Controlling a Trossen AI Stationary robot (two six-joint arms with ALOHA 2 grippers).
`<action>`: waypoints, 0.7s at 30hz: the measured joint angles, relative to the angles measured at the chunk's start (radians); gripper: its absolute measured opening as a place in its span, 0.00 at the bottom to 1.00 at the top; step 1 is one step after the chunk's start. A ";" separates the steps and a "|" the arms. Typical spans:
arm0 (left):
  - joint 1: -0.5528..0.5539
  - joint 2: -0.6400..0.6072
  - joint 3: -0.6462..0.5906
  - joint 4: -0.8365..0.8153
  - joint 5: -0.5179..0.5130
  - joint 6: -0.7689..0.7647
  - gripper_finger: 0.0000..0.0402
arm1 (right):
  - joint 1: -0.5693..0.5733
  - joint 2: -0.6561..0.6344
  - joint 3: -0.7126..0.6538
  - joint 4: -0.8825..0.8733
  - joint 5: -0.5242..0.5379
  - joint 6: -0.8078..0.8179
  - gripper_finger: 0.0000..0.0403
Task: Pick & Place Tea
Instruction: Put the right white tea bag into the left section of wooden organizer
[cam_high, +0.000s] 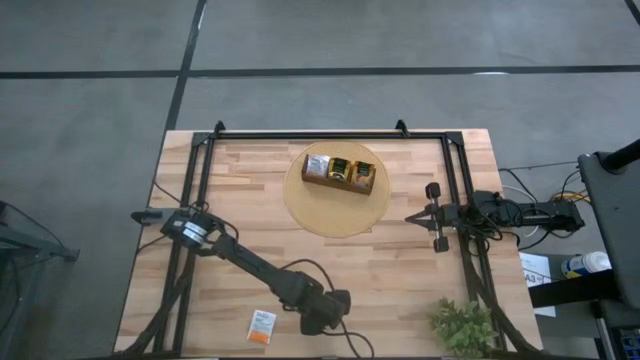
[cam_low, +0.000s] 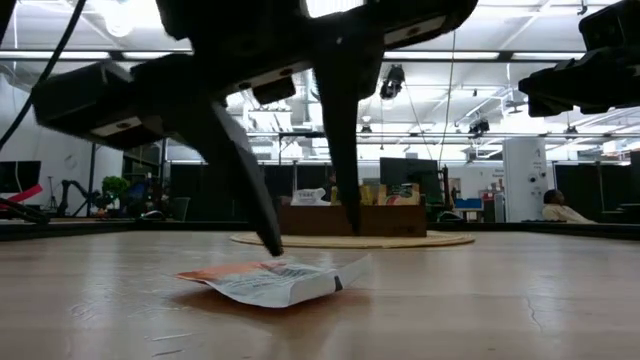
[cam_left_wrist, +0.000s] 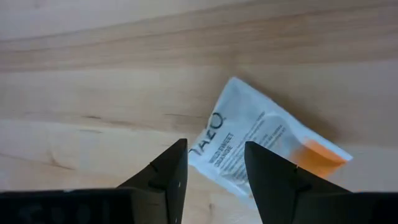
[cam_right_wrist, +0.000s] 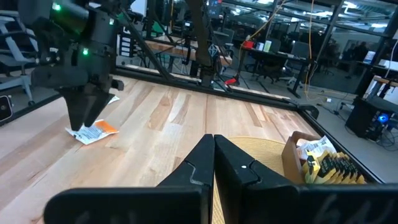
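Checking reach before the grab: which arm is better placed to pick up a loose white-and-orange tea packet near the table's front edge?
Left. Its tool hangs open right over one packet. The right tool is shut, waiting beside the round mat.

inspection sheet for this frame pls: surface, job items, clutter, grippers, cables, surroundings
Surface: light wooden plank table, black frame rails along its sides.
Job's things: two white-and-orange paper tea packets lying flat near the front edge; more packets standing in the brown three-compartment wooden tray on a round tan mat.
Clutter: small green plant at the front right corner.
Grippers: left gripper open, hanging over one loose packet, not gripping it; right gripper shut, parked at the table's right side.
Cables: bundle of wires off the table's right edge beside the right arm.
Surroundings: grey floor; workshop with desks and screens beyond the table; a seated person far back.
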 joint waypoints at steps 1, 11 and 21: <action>0.000 0.005 -0.001 0.000 0.000 0.000 0.38 | 0.000 0.000 0.000 0.000 0.000 0.000 0.02; 0.013 0.033 -0.009 0.016 0.005 -0.110 0.38 | 0.000 0.000 0.000 0.000 0.000 0.000 0.02; 0.024 0.021 -0.049 -0.002 0.003 -0.211 0.38 | 0.000 0.000 0.000 0.000 0.000 0.000 0.02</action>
